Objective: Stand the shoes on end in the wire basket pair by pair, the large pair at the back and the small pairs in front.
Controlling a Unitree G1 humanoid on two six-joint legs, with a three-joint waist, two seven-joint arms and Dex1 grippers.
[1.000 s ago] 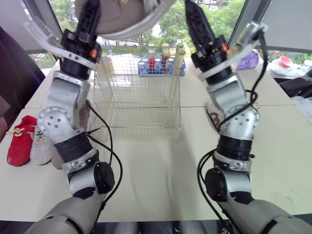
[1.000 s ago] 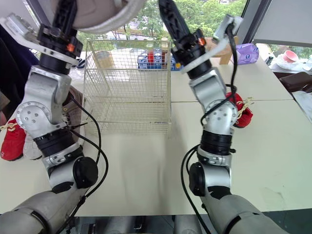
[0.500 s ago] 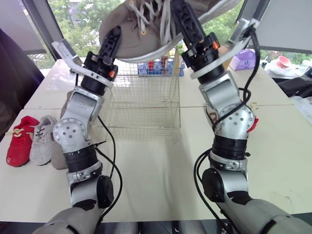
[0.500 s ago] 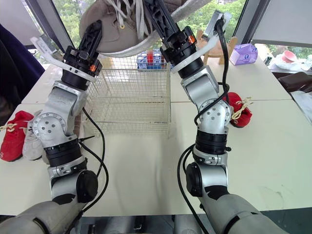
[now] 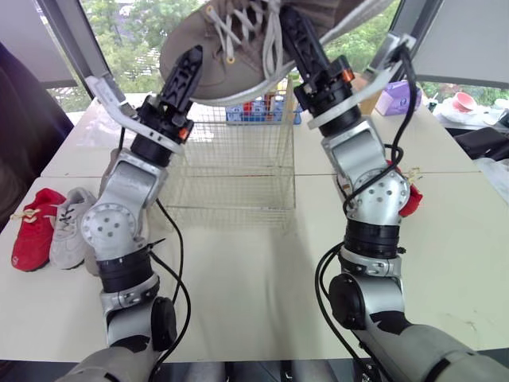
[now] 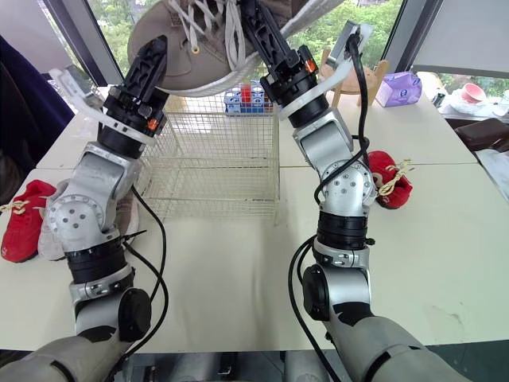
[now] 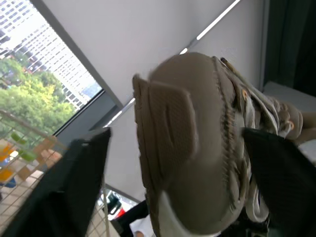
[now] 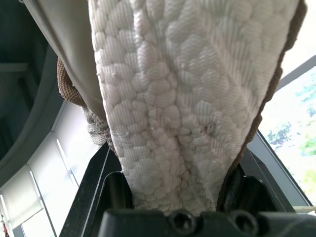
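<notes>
A large tan lace-up shoe (image 5: 238, 40) hangs high above the wire basket (image 5: 231, 159), laces showing. My right gripper (image 8: 173, 163) is shut on it, its fingers clamped across the white sole. The shoe's toe sits between the wide-apart fingers of my open left gripper (image 7: 176, 133), and neither finger presses on it. A small red shoe (image 5: 32, 231) and a small grey-white shoe (image 5: 70, 232) lie at the table's left edge. Behind my left arm lies another tan shoe (image 5: 111, 171). To the right, behind my right arm, is a second small red shoe (image 6: 390, 179).
A blue crate of bottles (image 5: 258, 107) stands just behind the basket. A purple box (image 5: 402, 99) and a pink bowl (image 5: 465, 99) sit at the back right. A person in dark clothing (image 5: 24, 119) stands at the left. Bare tabletop (image 5: 254, 270) lies in front of the basket.
The shoe has passed from my left gripper to my right: the left fingers opened, the right ones closed on the sole. The shoe turned so its laces show.
</notes>
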